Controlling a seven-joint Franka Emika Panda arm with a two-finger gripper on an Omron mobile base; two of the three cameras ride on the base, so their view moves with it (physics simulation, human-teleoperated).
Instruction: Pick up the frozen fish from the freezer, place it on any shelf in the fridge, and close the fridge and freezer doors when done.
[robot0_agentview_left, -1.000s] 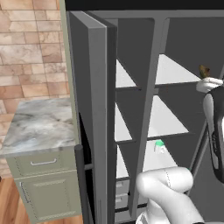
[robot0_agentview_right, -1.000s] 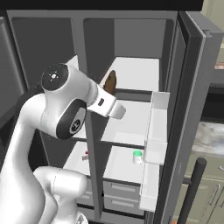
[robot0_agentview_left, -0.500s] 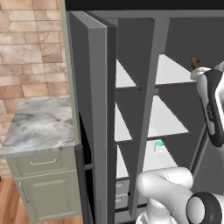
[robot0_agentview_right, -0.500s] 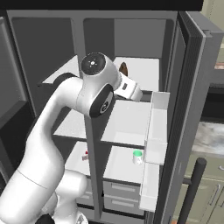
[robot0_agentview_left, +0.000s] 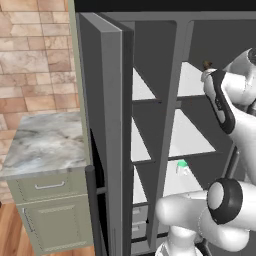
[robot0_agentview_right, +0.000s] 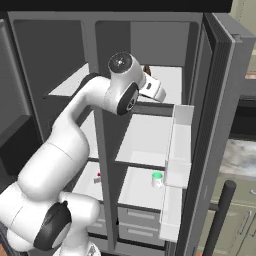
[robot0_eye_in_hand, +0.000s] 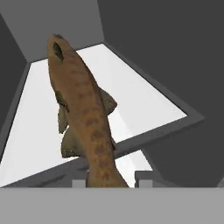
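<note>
- At the far left of the left base view stands a marble-topped counter (robot0_agentview_left: 45, 142) with pale green cabinet drawers below it, against a brick wall (robot0_agentview_left: 32, 55).
- Next to it the narrower door (robot0_agentview_left: 107, 135) stands swung open, seen edge-on as a tall dark grey slab.
- Behind that door lies the freezer (robot0_agentview_left: 142, 130), the narrow half of the unit, with narrow white boards one above the other.
- In the right base view a small red-and-white item (robot0_agentview_right: 98, 176) lies on a low freezer board, partly hidden behind the centre post.
- Right of the centre post is the fridge (robot0_agentview_right: 150, 110), the wide half, with wide white boards and grey drawers (robot0_agentview_right: 135, 222) at the bottom.
- The arm reaches up to the level of the fridge's upper shelf (robot0_agentview_right: 167, 80), and the gripper (robot0_eye_in_hand: 105, 181) is clamped on the tail end of the frozen fish (robot0_eye_in_hand: 83, 113).
- In the hand view the fish stretches away from the fingers, head far out, over the white shelf board; whether it touches the board I cannot tell from here.
- In both base views just a small brown tip of the fish (robot0_agentview_left: 206, 64) shows past the hand, above the upper shelf.
- A pale green-capped bottle (robot0_agentview_right: 157, 179) stands on the lower fridge shelf, well below the hand.
- At the far right the wider door (robot0_agentview_right: 220, 125) stands open, with white door bins (robot0_agentview_right: 180, 145) on its inner side and a dark bar handle (robot0_agentview_right: 220, 215) low down.
</note>
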